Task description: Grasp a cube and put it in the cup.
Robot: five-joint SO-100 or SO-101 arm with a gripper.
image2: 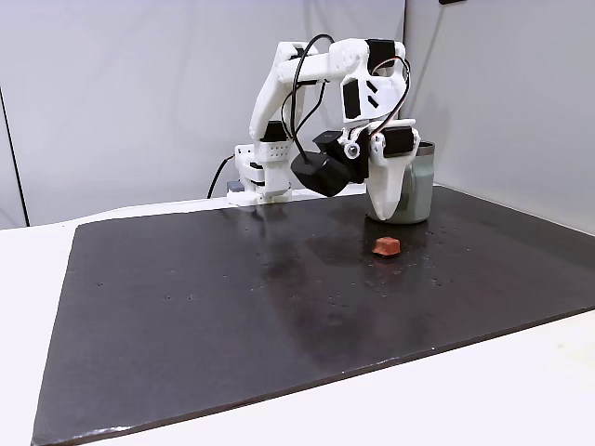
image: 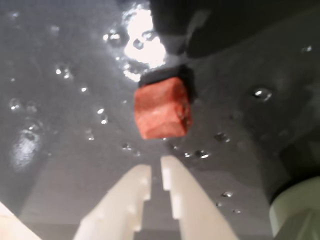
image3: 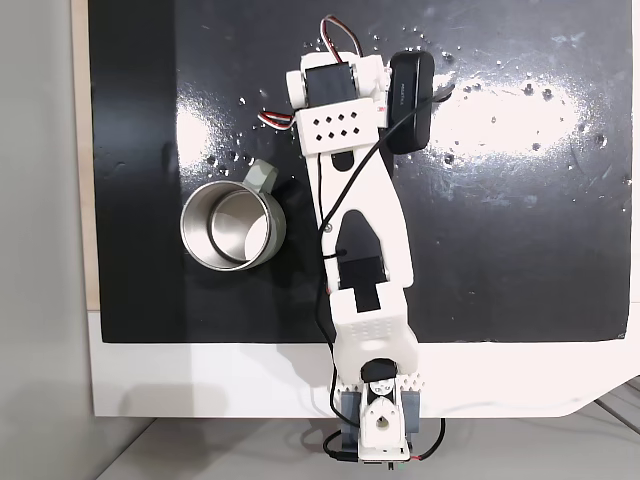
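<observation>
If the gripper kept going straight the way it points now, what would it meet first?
Probably the cube: in the wrist view it lies just ahead of the nearly shut gripper, in line with the fingertips. The side-on fixed view shows the gripper above the mat, so depth is uncertain.

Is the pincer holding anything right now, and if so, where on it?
Nothing is held. The pincer is nearly shut and empty, poised above the mat; the cube lies apart from its fingertips.
</observation>
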